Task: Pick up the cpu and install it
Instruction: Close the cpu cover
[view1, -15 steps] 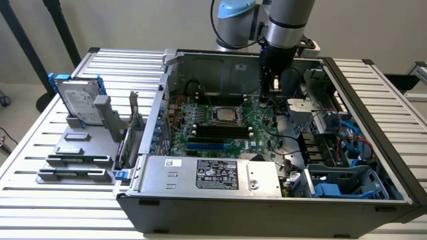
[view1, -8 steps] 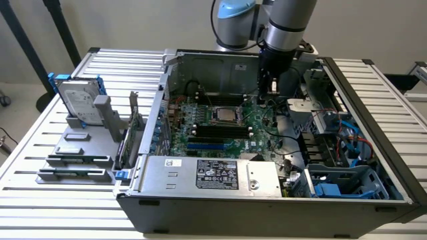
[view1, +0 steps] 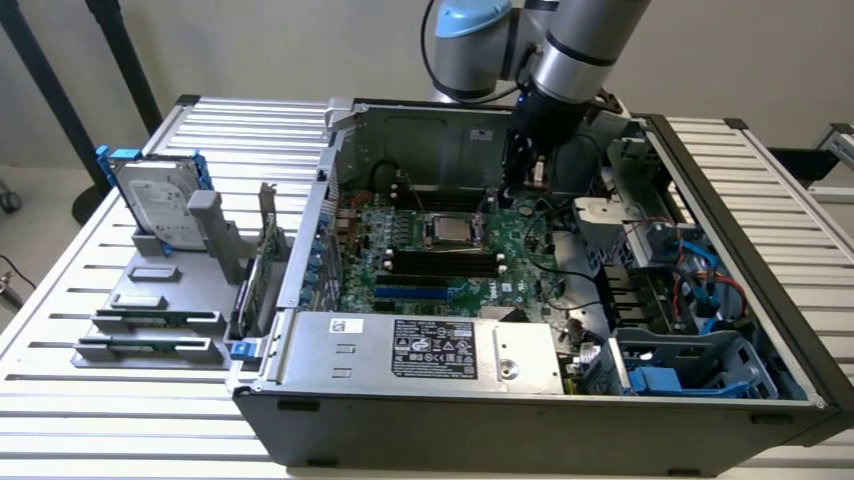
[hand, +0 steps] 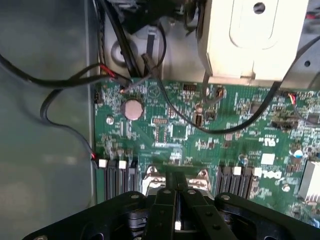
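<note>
Standing at nine o'clock from the open computer case (view1: 534, 412) in the exterior view, a hard drive in a blue frame (view1: 158, 200) is upright on a grey fixture (view1: 150, 330) that rests on the slatted table (view1: 80, 420). Inside the case lies the green motherboard (view1: 427, 275) (hand: 200, 130). The cpu (view1: 451, 232) sits flat in the socket at its centre, silver-grey top facing up. A labelled power supply (view1: 427, 350) lies at six o'clock from the cpu. Near the cpu, at two o'clock, the gripper (view1: 515, 198) (hand: 176, 186) hangs low over the board with its black fingers pressed together. Whether the tips touch the board cannot be told. Blue cables (view1: 701, 270) run at three o'clock, along the case's far side.
</note>
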